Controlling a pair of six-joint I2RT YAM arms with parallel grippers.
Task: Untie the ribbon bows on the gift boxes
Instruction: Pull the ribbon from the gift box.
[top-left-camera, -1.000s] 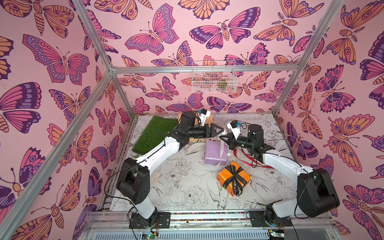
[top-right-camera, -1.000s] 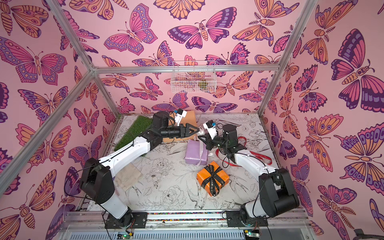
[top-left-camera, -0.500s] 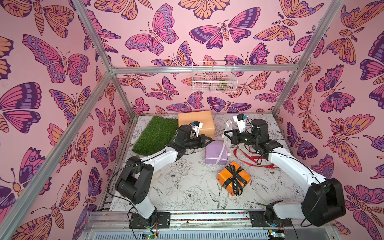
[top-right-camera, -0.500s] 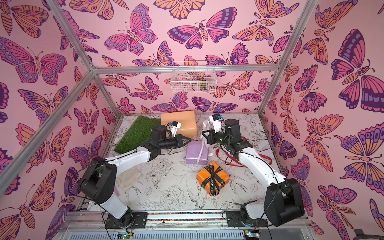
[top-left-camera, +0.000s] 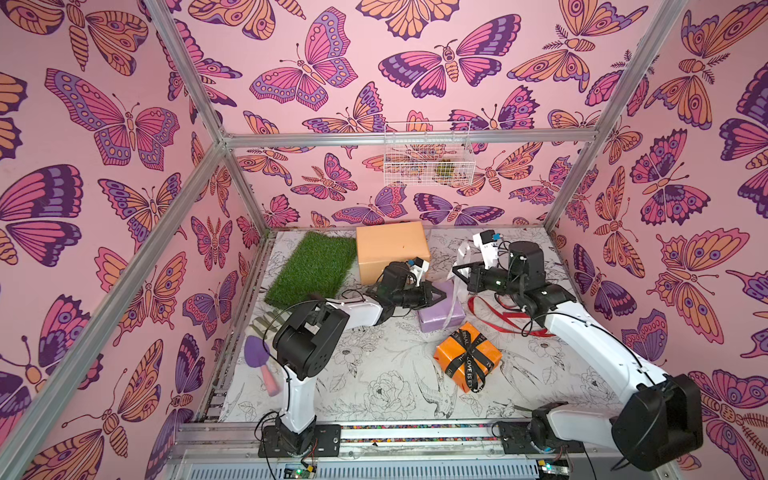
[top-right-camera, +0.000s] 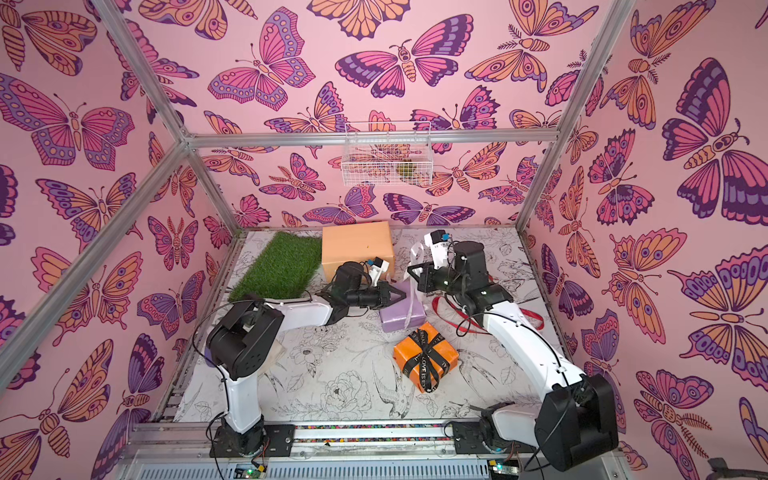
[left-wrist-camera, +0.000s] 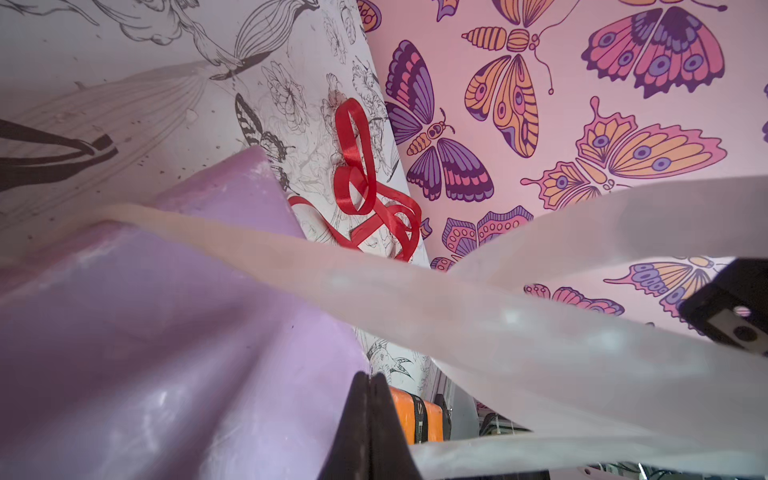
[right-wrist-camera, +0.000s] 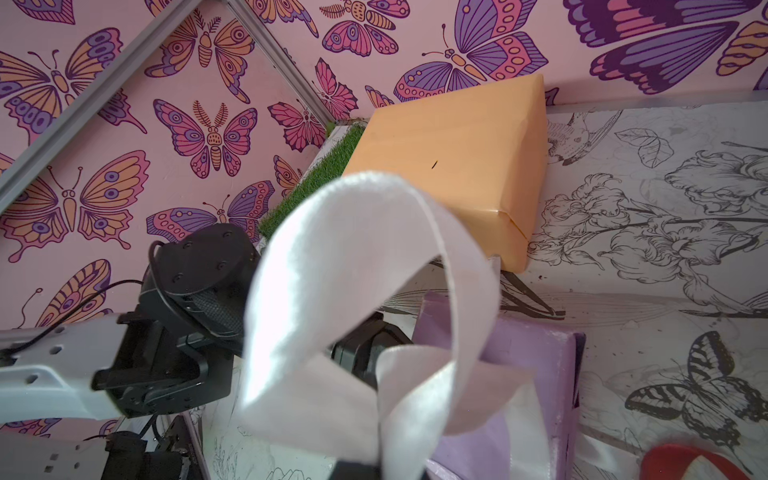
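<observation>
My right end effector (top-left-camera: 456, 272) gripping white ribbon (right-wrist-camera: 353, 291), left end effector (top-left-camera: 443, 296) closed at lilac box (top-left-camera: 436, 319), floral bench (top-left-camera: 374, 368), butterfly walls (top-left-camera: 332, 62)

You can read white capitals on the black ribbon (top-left-camera: 468, 365) tied round the orange box (top-left-camera: 444, 355), lower centre of both top views; one strand reads "LOVE IS E"; another shows "RNAL"; the remaining letters fold out of sight.

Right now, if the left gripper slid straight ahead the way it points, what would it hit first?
Most likely the pale ribbon stretched across just ahead of the left gripper, over the lilac box; the right gripper lies beyond. Depth is uncertain.
</observation>
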